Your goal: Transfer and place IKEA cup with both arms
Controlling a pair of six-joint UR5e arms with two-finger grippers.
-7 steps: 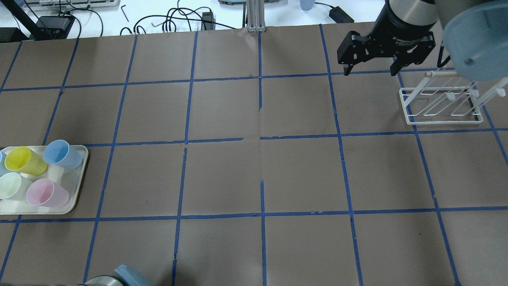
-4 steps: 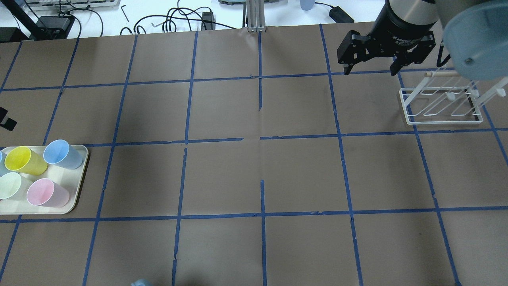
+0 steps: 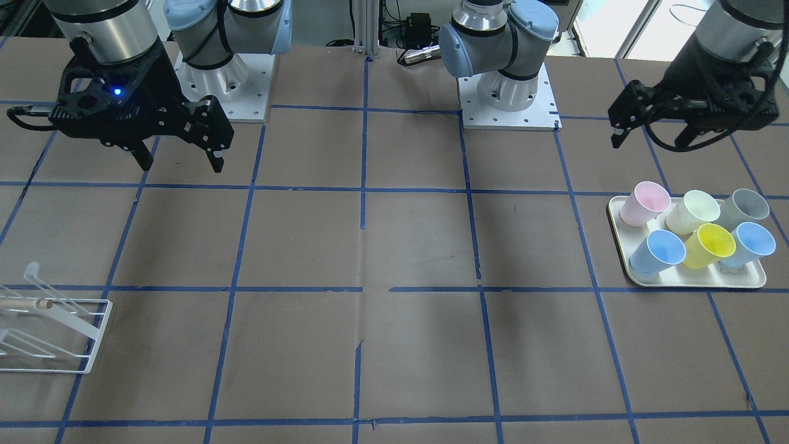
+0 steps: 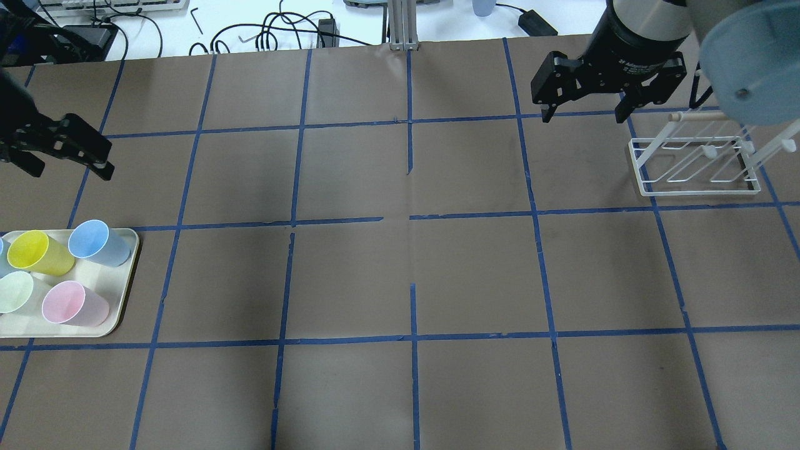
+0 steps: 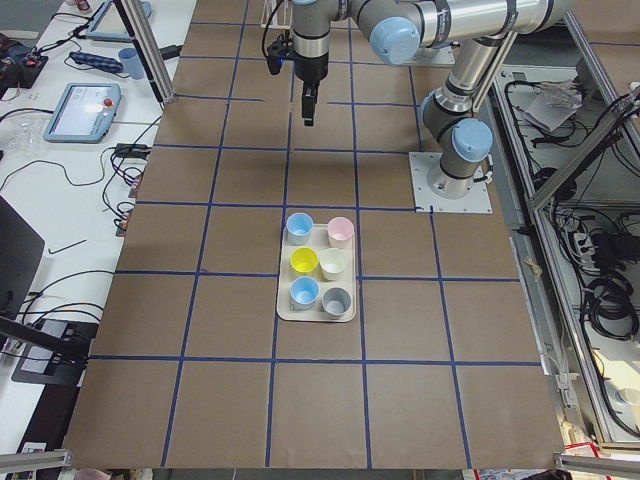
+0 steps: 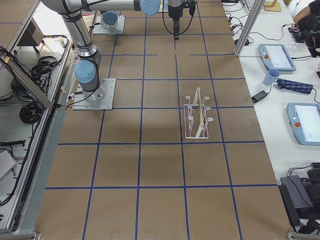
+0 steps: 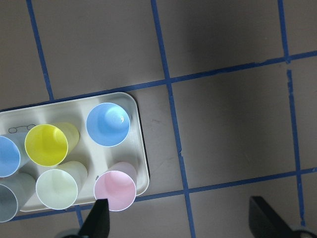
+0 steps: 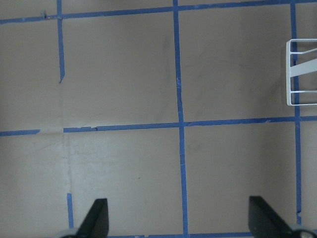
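Note:
The pale grey IKEA cup [image 3: 744,208] stands upright at a corner of a cream tray [image 3: 690,280] with several coloured cups. It also shows in the exterior left view [image 5: 337,300] and at the left wrist view's lower left edge [image 7: 7,208]. In the overhead view it lies past the left edge. My left gripper [image 4: 70,172] is open and empty, held high beside the tray [image 4: 128,281], clear of the cups. My right gripper [image 4: 582,115] is open and empty, high over the table's far right, beside a white wire rack [image 4: 694,162].
The tray also holds a pink cup [image 3: 644,202], a pale-green cup [image 3: 691,211], a yellow cup [image 3: 710,245] and two light-blue cups [image 3: 658,251]. The rack [image 3: 49,333] stands near the table edge. Brown paper with a blue tape grid covers the table.
My left gripper has come into the overhead view from the left edge and moved toward the far side, past the tray. The right gripper has barely moved.

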